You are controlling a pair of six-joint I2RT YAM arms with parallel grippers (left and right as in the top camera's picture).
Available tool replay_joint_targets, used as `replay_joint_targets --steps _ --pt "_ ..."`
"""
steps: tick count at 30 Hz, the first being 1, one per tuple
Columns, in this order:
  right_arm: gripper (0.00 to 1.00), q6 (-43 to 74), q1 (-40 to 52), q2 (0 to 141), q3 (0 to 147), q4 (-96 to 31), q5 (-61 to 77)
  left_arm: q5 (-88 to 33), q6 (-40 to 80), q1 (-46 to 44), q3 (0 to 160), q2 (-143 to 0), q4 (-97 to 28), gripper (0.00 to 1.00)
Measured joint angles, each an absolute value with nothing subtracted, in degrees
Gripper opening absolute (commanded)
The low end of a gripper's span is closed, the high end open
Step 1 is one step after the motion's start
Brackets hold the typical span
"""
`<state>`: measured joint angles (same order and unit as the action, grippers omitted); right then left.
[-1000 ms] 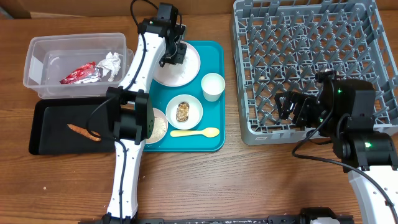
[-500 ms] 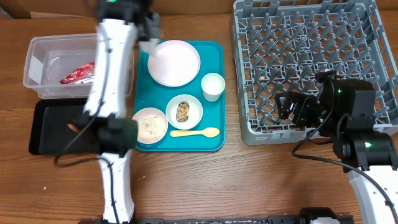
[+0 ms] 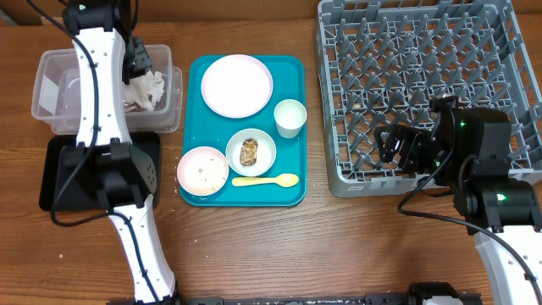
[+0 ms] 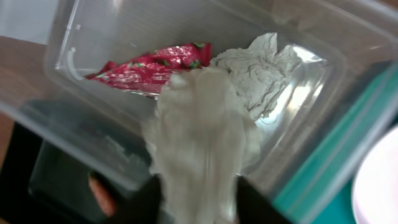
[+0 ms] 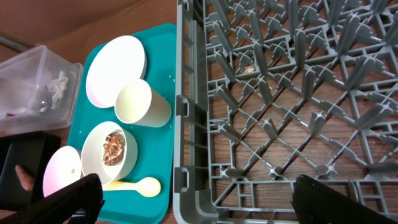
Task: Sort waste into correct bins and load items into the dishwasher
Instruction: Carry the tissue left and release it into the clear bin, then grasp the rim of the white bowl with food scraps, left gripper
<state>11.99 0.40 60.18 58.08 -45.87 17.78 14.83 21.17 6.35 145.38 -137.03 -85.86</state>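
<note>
— Looking at the left pincer (image 4: 199, 208), is it gripping that crumpled white napkin (image 4: 199, 130)?
— I cannot tell. The napkin is a blur between its dark fingers, above the clear tub (image 4: 81, 118). A red foil wrapper (image 4: 155, 65) and a second napkin (image 4: 264, 68) lie inside.
— And the right pincer (image 3: 383, 146)?
— Spread wide and empty, above the near-left part of the grey dish rack (image 3: 415, 76). The pale pink plate (image 3: 237, 85) sits on the teal tray (image 3: 292, 195).

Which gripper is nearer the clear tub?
Left. The left gripper is directly above the clear tub, over its right half. The right gripper is far away, at the front edge of the dish rack.
</note>
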Motion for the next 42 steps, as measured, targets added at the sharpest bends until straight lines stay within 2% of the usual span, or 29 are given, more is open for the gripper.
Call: replay_joint_targets --steps 2,5,14,17,25,35,42 --pt "1.0 11.99 0.4 60.18 58.06 -45.89 17.78 14.79 21.1 6.37 144.92 -138.17 -85.47 0.73" --pt "1.0 12.01 0.4 60.18 58.06 -45.78 17.78 13.85 20.58 6.2 144.77 -138.74 -85.1 0.75" --pt "1.0 11.99 0.4 60.18 58.08 -45.63 17.8 5.02 13.56 3.79 147.72 -137.1 -90.91 0.72" --pt "1.0 12.01 0.4 60.18 58.06 -45.65 17.8 3.22 12.01 1.52 148.31 -133.34 -95.11 0.67" --pt "1.0 12.01 0.4 60.18 58.08 -45.93 17.91 0.4 10.31 -6.33 147.72 -118.58 -96.44 0.73" --pt "1.0 12.01 0.4 60.18 58.08 -45.04 18.22 0.05 12.21 -17.37 118.54 -102.41 -94.98 0.71" --pt "1.0 11.97 0.4 60.18 58.06 -44.23 18.31 0.69 11.55 -22.59 99.59 -101.95 -77.8 0.72"
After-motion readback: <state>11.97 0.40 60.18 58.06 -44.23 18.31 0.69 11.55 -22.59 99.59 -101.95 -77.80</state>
